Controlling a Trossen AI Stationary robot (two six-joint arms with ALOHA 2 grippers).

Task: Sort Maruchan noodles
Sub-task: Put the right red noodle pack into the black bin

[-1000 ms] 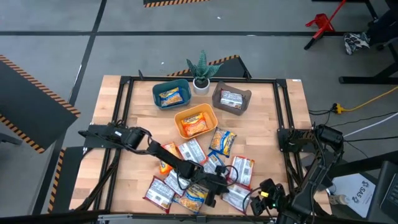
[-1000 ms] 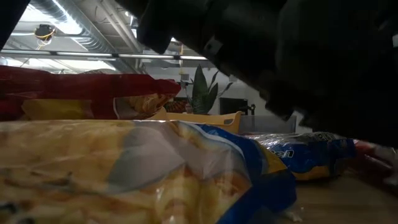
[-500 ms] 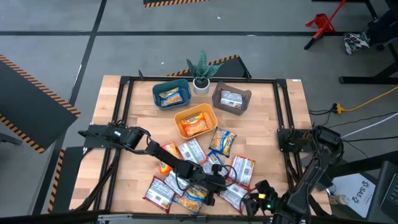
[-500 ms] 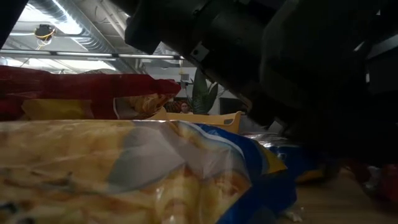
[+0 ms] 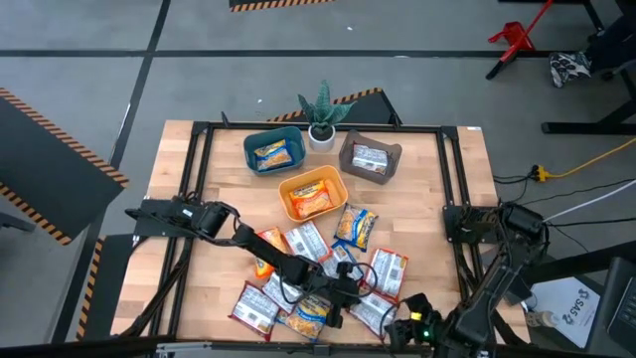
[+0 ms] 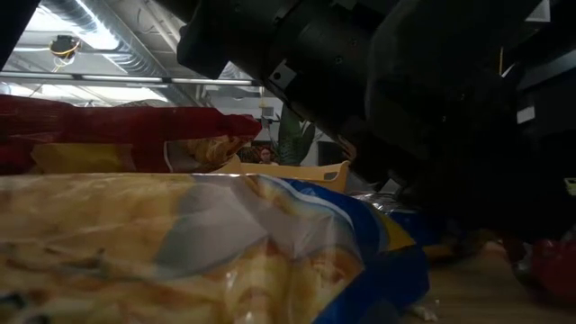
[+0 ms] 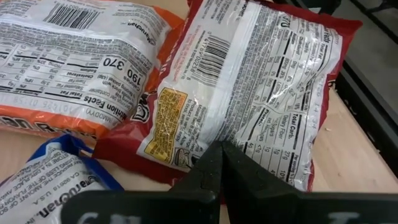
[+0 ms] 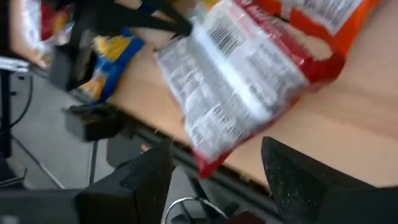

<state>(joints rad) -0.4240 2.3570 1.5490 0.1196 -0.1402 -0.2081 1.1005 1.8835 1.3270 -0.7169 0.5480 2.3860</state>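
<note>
Packets of Maruchan noodles [image 5: 318, 273] lie scattered over the near middle of the table [image 5: 417, 189], waiting to be sorted; one already sits in each of the teal bin [image 5: 273, 151], orange bin [image 5: 312, 193] and grey bin [image 5: 370, 157] at the far side. The left claw [image 5: 348, 288] presses clenched and empty on a red-and-white packet [image 7: 249, 81]. The right claw [image 5: 397, 323], part open, lines up on the red packet [image 8: 242, 81] at the near edge, probably to grab it.

Noodle packets [image 6: 180, 252] under dark arm [image 6: 405, 99]

Even overhead light; right wrist view motion-blurred, low view dim.
</note>
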